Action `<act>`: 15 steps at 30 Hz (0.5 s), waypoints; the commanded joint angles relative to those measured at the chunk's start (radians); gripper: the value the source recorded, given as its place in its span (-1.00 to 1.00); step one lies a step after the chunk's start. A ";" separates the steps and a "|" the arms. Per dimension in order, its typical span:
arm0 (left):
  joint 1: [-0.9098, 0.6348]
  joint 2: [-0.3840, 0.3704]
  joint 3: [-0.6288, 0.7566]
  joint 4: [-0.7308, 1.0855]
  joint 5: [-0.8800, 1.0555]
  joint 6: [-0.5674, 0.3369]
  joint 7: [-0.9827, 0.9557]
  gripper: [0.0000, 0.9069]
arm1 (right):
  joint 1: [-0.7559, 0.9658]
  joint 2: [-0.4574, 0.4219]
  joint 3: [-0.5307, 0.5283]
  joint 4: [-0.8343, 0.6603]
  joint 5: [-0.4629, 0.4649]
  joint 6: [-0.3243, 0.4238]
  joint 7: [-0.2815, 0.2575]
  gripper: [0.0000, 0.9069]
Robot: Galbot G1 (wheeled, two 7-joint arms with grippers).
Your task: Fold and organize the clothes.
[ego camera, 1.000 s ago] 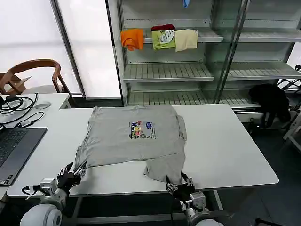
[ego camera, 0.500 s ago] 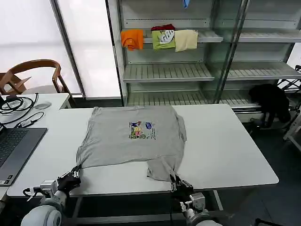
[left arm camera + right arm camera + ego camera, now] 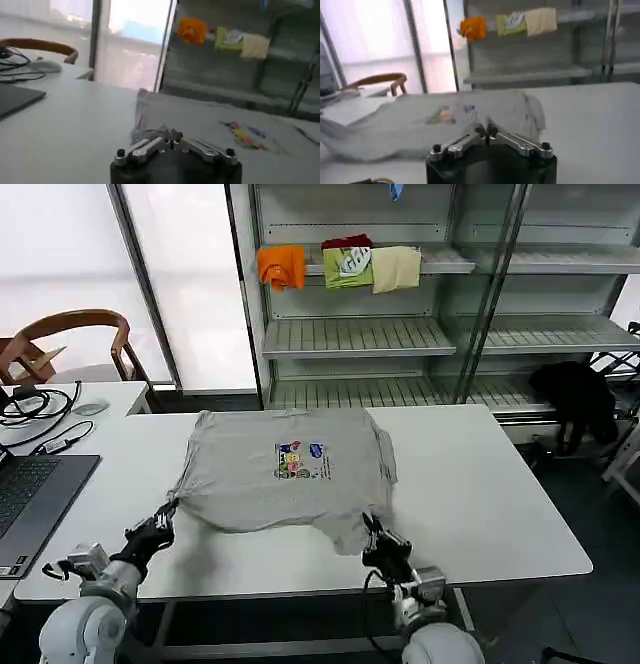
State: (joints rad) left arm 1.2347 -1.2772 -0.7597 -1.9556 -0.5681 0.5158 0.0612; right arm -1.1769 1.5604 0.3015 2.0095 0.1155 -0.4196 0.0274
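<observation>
The clothes are one light grey T-shirt (image 3: 290,474) with a small multicolour chest print, spread on the white table (image 3: 490,494). Its near hem is raised off the table and sags between my two grippers. My left gripper (image 3: 166,518) is shut on the hem's left corner. My right gripper (image 3: 371,533) is shut on the bunched right corner. In the left wrist view the shut gripper (image 3: 170,138) pinches grey cloth (image 3: 150,133). The right wrist view shows the other gripper (image 3: 485,132) shut on the shirt (image 3: 445,117).
A laptop (image 3: 30,494), cables (image 3: 30,406) and a mouse (image 3: 90,408) lie at the table's left end, with a wooden chair (image 3: 70,334) behind. Orange (image 3: 281,266), green (image 3: 347,268) and cream (image 3: 396,268) folded cloths sit on the rear shelf. A black heap (image 3: 575,399) lies far right.
Both grippers went from open at the table's near edge to shut on the shirt's near hem. They have lifted it and carried it forward over the table.
</observation>
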 commanded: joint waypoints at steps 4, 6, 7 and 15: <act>-0.362 0.002 0.072 0.310 -0.017 -0.012 -0.056 -0.98 | 0.469 0.093 0.016 -0.439 0.004 0.047 0.010 -1.00; -0.382 -0.001 0.074 0.348 0.019 -0.022 -0.054 -0.98 | 0.507 0.098 0.021 -0.517 -0.013 0.060 0.008 -1.00; -0.389 0.000 0.081 0.375 0.046 -0.031 -0.055 -0.98 | 0.525 0.098 0.029 -0.565 -0.027 0.067 0.005 -1.00; -0.412 0.002 0.093 0.463 0.124 -0.055 -0.039 -0.98 | 0.632 0.098 0.034 -0.735 -0.052 0.088 -0.006 -1.00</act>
State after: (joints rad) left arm 0.9378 -1.2783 -0.6888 -1.6773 -0.5278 0.4813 0.0230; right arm -0.7426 1.6091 0.3285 1.5390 0.0813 -0.3535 0.0219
